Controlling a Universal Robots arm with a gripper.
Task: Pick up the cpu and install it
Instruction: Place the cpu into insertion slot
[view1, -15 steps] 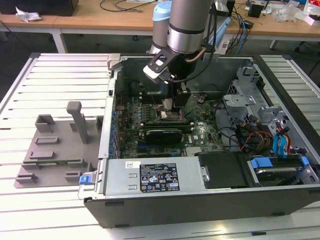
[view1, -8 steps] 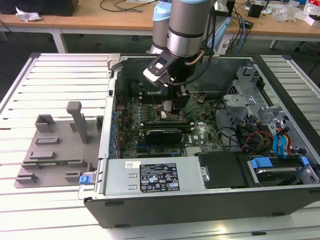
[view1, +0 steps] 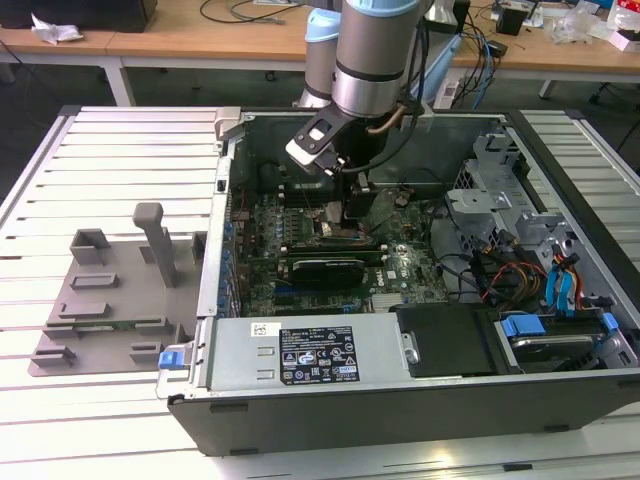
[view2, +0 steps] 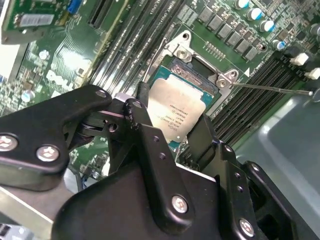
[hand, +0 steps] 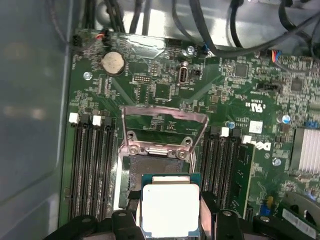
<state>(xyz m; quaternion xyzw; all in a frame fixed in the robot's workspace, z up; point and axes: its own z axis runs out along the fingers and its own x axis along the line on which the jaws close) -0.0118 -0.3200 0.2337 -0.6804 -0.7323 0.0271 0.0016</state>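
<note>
In both wrist views the cpu (hand: 169, 210) (view2: 176, 111), a small square chip with a silvery top and green edge, sits between the black fingers (hand: 207, 206) of my gripper (hand: 169, 220) (view2: 172, 120). The gripper is shut on it by two opposite edges. The chip hangs just over the motherboard socket (hand: 150, 167), partly covering it. The socket's metal load frame (hand: 165, 116) stands swung open. In the exterior view my gripper (view1: 357, 215) reaches down into the open computer case (view1: 232, 210), over the middle of the motherboard.
Memory slots (hand: 90, 165) flank the socket on both sides. A grey fixture plate (view1: 110, 300) with upright posts lies on the exterior view's left of the case. The power supply (view1: 310, 355) and cable bundles (view1: 520, 280) fill the case's near and right side.
</note>
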